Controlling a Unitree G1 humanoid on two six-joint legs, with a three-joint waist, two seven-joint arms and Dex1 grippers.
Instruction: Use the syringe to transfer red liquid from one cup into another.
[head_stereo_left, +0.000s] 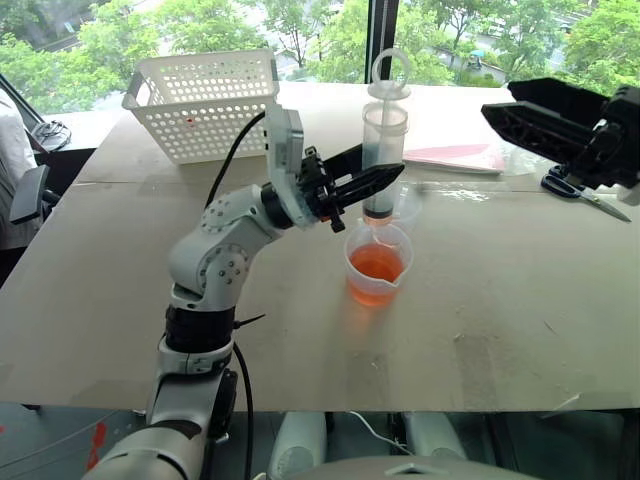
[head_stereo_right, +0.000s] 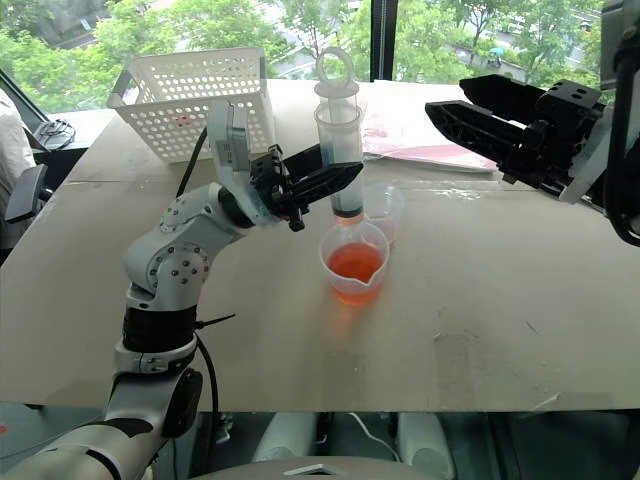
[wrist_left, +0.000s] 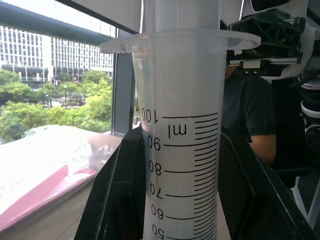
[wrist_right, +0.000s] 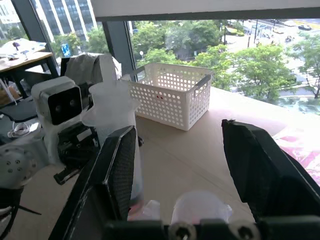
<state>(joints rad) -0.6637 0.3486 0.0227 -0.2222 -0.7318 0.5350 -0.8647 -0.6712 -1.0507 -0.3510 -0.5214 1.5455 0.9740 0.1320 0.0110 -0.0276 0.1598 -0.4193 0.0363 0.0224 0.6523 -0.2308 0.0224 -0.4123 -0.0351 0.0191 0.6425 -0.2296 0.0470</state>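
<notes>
The left gripper (head_stereo_left: 385, 178) reaches in from the robot's left with its jaws clenched around the barrel of the syringe (head_stereo_left: 384, 150), which it holds upright. The syringe's nozzle points down into the mouth of the large cup (head_stereo_left: 378, 262), and its ringed plunger top rises above the flange. In the left wrist view the barrel stands between the two black fingers (wrist_left: 117, 200), with its printed scale running up to the flange. The barrel looks clear, with a dark seal near its lower end.

The large cup stands on the worktop (head_stereo_left: 500, 320), near its middle, and holds red liquid (head_stereo_left: 376, 266) in its lower part. Just behind it, partly hidden by the syringe, stands the small cup (head_stereo_right: 385, 208), close to the large one; whether they touch I cannot tell.

The right gripper (head_stereo_right: 452, 112) hangs in the air to the robot's right of the syringe, well apart from it, with its jaws released and nothing between them.

At the far left of the worktop sits a white perforated basket (head_stereo_left: 205, 103). A pink and white sheet (head_stereo_left: 460, 155) lies at the far side, and scissors (head_stereo_left: 580, 192) lie toward the right edge. In the left wrist view a person's arm (wrist_left: 260, 145) in a dark sleeve shows behind the syringe.
</notes>
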